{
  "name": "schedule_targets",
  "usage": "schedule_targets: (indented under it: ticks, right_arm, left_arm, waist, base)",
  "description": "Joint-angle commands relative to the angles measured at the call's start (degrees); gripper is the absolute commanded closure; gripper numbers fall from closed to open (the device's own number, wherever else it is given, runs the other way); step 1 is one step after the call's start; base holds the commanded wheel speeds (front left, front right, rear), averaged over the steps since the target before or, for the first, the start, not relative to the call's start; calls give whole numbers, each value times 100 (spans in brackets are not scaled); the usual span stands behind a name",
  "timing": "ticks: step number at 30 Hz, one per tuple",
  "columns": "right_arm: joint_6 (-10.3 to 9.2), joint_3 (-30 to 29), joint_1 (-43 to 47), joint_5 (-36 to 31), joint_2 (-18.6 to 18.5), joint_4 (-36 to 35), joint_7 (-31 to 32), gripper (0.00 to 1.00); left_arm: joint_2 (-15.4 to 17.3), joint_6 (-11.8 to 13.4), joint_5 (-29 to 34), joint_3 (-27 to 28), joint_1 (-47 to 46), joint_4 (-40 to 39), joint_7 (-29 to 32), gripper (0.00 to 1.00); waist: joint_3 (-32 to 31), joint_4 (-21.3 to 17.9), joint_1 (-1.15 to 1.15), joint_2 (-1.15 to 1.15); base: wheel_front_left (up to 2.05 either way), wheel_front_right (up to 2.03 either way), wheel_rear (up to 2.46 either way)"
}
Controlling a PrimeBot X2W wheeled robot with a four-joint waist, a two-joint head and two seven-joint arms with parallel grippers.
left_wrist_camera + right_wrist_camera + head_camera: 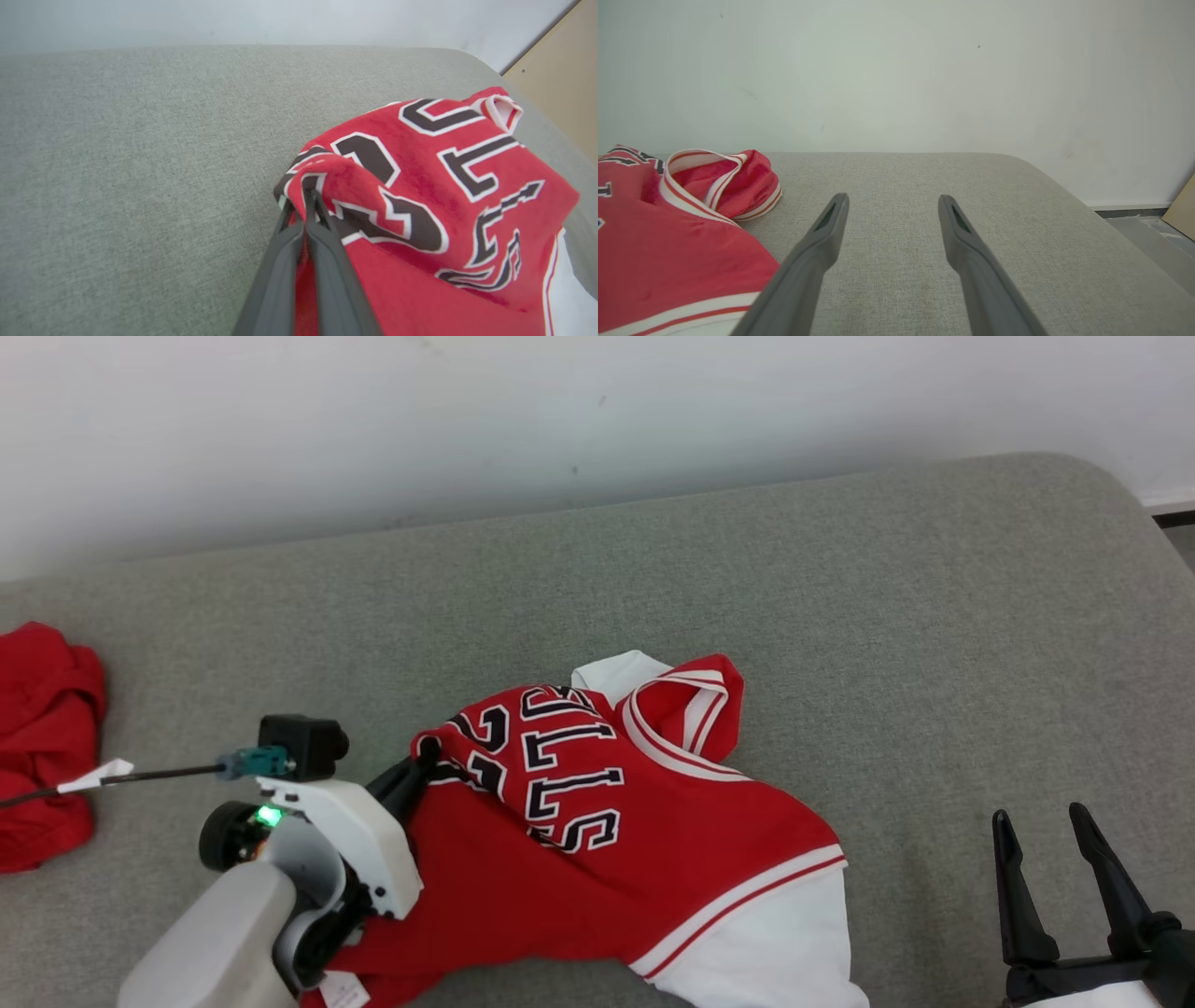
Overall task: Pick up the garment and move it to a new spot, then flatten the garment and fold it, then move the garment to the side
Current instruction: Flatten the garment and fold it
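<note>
Red jersey (597,840) sits near-ctr on grey cushion (840,616) — soft, floppy, prob. light; grab hem/shoulders. L gripper (425,761) jaws pinch its left fold; R gripper (1039,814) jaws wide, near right.

Grey fabric cushion (840,616) against plain white wall (467,411); grey floor (1143,235), beige board (1183,210) at right.
</note>
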Motion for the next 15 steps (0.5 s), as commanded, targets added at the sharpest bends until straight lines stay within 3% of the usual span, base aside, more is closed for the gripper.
schedule_targets:
  ticks: [1,6,8,9,15]
  right_arm:
    - [-10,-17,-60,-57,-19,7,-2,0]
    - [-10,-74,-51,-82,5,38,-2,0]
    - [-10,-108,-12,-81,17,63,-2,0]
    - [-10,-122,5,-86,27,63,-2,0]
    - [-10,-197,99,-96,37,-39,-2,0]
  left_arm:
    - [-24,-8,100,9,-172,172,-61,100]
    - [-142,-14,276,-63,-474,706,-310,100]
    - [-184,28,297,-47,-502,874,-473,63]
    - [-197,43,302,-28,-488,936,-558,0]
    - [-60,329,344,145,-191,756,-1116,0]
  waist:
    - [87,-76,0,0]
    - [118,-95,0,0]
    - [67,-65,0,0]
    - [36,-43,0,0]
    - [-193,168,0,0]
  base:
    - [0,0,0]
    - [0,0,0]
    - [0,0,0]
    - [0,0,0]
    - [0,0,0]
